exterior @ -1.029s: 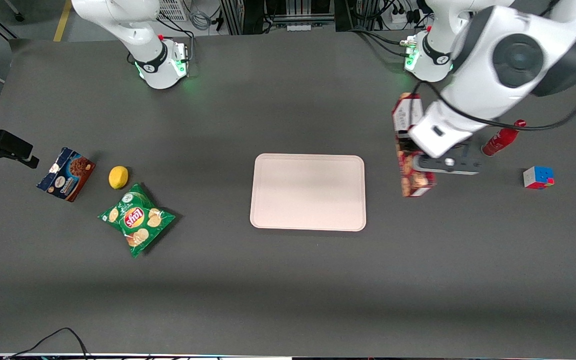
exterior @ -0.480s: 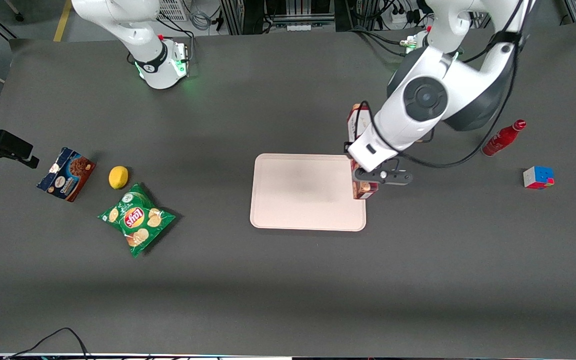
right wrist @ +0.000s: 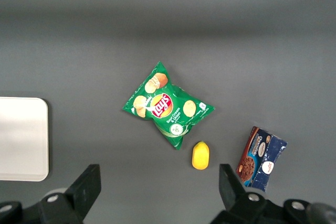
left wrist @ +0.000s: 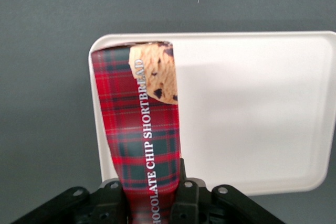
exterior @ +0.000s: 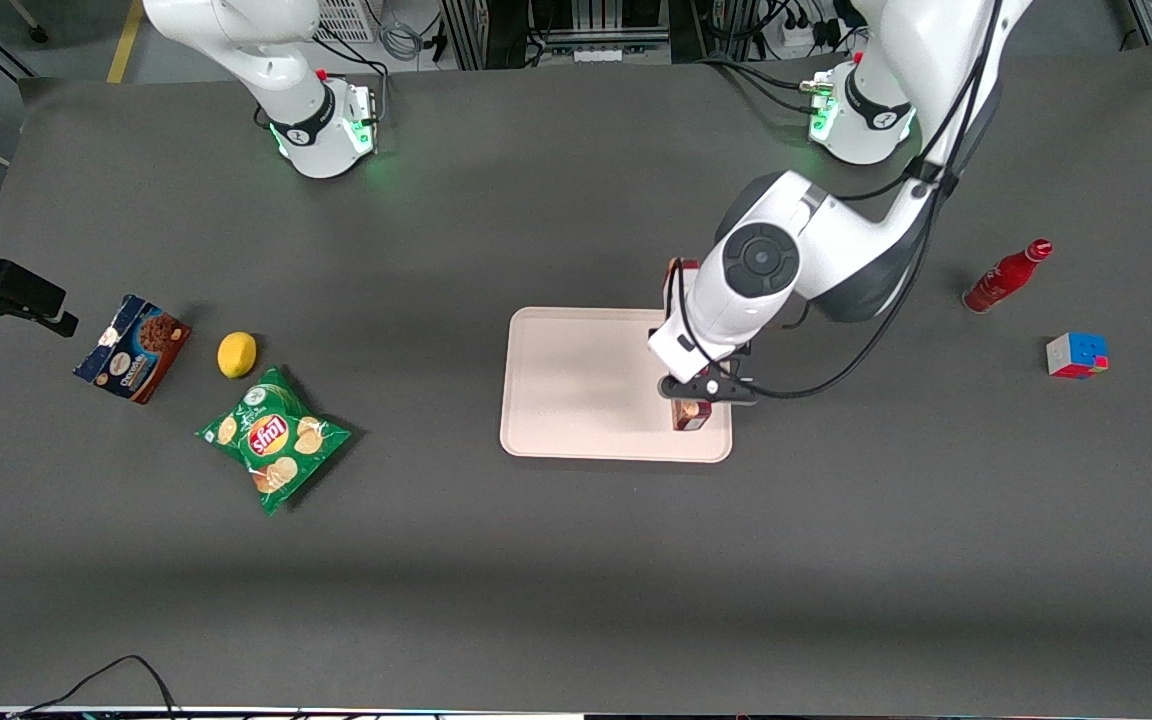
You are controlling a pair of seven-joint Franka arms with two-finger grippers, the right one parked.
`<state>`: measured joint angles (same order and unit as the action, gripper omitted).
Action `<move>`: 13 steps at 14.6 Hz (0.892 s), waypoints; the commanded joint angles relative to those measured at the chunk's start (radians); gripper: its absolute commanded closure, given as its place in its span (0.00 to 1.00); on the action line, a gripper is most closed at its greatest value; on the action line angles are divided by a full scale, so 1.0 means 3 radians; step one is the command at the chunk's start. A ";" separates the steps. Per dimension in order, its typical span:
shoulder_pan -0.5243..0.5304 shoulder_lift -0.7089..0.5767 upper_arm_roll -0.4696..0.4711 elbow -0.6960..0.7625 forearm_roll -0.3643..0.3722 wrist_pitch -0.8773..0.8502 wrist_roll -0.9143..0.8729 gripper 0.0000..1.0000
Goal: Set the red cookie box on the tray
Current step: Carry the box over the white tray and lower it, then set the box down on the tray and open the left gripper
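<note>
Over the last second the gripper, formerly off toward the working arm's end of the worktop (exterior: 576, 560), came to hang over the tray. The gripper was clamped on the red cookie box (left wrist: 139, 129), carried in over the tray's working-arm end, so only lowering and release seemed left. Its side read "CHOCOLATE CHIP SHORTBREAD"; the far-off green chip bag (right wrist: 167, 107) read "Lay's".

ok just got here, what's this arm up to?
The working arm's pincer is shut on the red cookie box, holding it over the end of the tray toward the working arm's end of the table. Whether the box touches the tray yet isn't clear. A chips bag, lemon and blue cookie box lie toward the parked arm's end.
</note>
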<state>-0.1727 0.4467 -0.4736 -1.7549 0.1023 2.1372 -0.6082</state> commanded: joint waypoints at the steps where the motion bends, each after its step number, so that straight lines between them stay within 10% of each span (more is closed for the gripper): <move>1: -0.0022 0.0234 0.0004 0.0041 0.0277 0.0284 -0.0120 0.95; 13: -0.0058 0.0612 0.0029 0.0005 0.0798 0.0622 -0.0432 0.95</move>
<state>-0.1729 0.6157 -0.4673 -1.7557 0.2673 2.3022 -0.6698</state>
